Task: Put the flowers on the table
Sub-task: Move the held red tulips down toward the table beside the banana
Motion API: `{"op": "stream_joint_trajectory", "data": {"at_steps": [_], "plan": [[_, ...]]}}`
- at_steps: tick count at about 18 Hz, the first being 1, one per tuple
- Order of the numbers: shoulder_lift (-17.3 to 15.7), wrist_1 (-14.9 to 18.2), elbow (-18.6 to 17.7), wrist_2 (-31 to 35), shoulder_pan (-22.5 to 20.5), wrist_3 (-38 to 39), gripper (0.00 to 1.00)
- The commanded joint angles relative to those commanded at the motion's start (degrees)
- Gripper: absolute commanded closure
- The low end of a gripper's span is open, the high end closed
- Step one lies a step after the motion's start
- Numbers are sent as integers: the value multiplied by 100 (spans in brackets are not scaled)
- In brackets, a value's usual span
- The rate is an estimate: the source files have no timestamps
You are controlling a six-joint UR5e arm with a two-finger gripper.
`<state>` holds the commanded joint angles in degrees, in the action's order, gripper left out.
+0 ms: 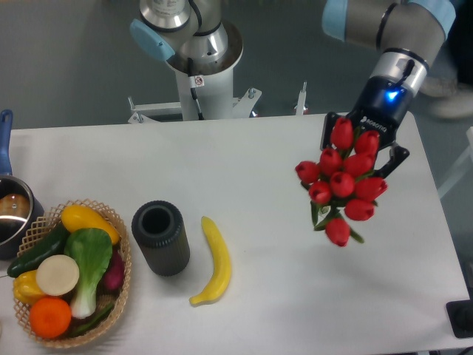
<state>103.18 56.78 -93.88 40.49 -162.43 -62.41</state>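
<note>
The flowers (342,183), a bunch of red tulip buds with green leaves, hang in the air over the right part of the white table (281,296). My gripper (362,144) is shut on the bunch from behind; the buds face the camera and hide the stems and most of the fingers. The bunch is held clear above the tabletop, with the lowest bud near the middle right of the table.
A yellow banana (213,262) lies at centre front. A dark cylindrical cup (160,237) stands left of it. A wicker basket (74,211) of vegetables sits at the front left, a pot (11,211) behind it. The robot base (198,66) is at the back.
</note>
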Motion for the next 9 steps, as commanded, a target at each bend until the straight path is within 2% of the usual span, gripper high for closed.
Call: {"op": "stream_joint_trajectory", "data": {"at_steps": [5, 9], "plan": [[263, 0, 115, 1521, 659, 36, 48], [413, -9, 150, 2077, 854, 18, 48]]}}
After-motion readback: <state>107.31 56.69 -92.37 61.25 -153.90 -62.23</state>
